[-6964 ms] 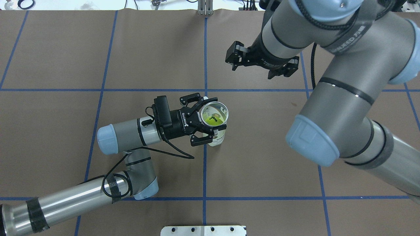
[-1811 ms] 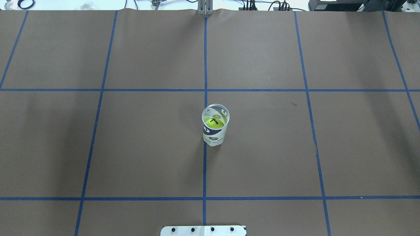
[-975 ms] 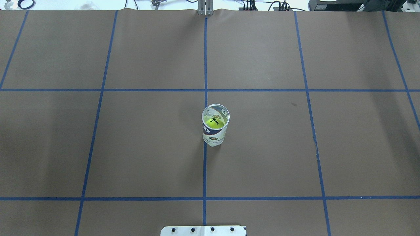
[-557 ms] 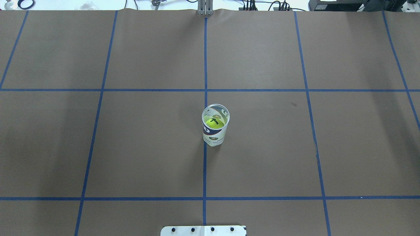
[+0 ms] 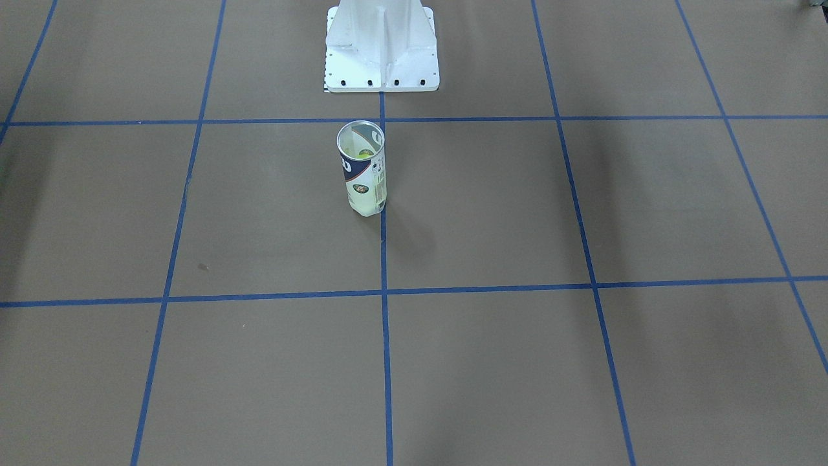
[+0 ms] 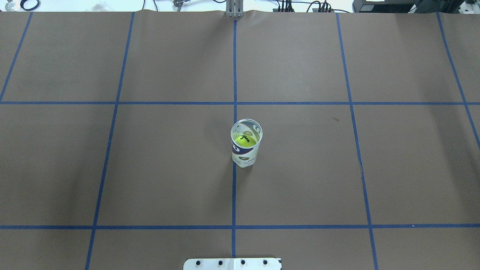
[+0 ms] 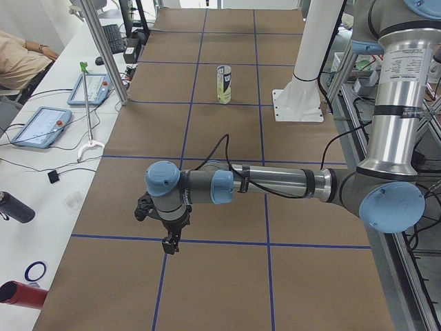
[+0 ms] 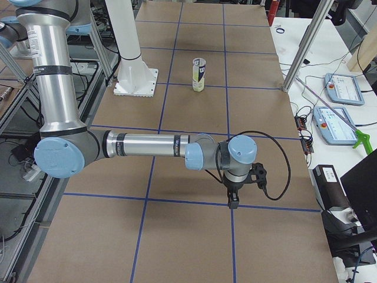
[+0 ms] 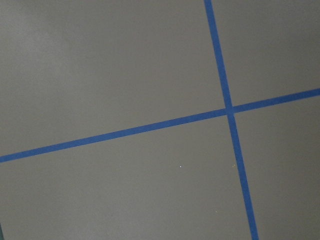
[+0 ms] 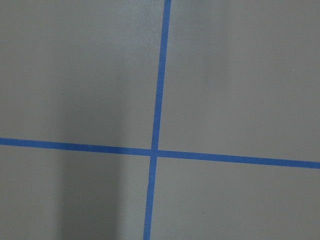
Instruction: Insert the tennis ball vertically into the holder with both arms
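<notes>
Both hands (image 7: 168, 245) (image 8: 234, 203) now far from holder (image 6: 245, 146)

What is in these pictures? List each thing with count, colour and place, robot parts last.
Holder: one, clear with white-navy label, upright mid-table beside the centre tape line.
Tennis ball: one, yellow-green, inside the holder.
Table: one, brown with blue tape grid.
Pedestal base: one, white, at the robot's table edge.
Tablets: two, blue-framed, side bench.
Person: one, tan sleeve, by that bench.
Left gripper: one, black, over the table's left end; open or shut unclear.
Right gripper: one, black, over the right end; likewise unclear.
</notes>
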Robot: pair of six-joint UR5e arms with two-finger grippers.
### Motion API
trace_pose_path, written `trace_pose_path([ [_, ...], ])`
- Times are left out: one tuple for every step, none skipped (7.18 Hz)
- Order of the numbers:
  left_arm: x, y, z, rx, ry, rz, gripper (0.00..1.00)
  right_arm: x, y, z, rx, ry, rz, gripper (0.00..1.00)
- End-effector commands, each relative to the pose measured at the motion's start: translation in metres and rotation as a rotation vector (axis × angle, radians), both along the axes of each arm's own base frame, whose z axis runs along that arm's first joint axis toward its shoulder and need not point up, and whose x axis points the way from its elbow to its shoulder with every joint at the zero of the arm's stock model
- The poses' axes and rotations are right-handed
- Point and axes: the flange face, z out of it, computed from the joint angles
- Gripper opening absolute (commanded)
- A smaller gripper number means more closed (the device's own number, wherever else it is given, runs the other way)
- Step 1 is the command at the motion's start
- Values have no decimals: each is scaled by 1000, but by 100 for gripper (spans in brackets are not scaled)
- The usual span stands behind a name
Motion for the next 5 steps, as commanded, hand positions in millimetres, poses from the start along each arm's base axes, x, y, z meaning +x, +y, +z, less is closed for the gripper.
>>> trace_pose_path([
  [0,15,3,-1,-2,-1,100,-1,19,19,-37,-21,0,100],
  [0,19,7,-4,-2,-1,100,-1,20,21,-39,-19,-1,100],
  [1,19,6,1,-3,2,100,-1,21,22,-42,-18,0,100],
  [2,18,7,4,-8,8,100,-1,25,26,-47,-15,-1,100],
  [3,16,3,34,-9,11,100,-1,29,30,-54,-13,-1,100],
])
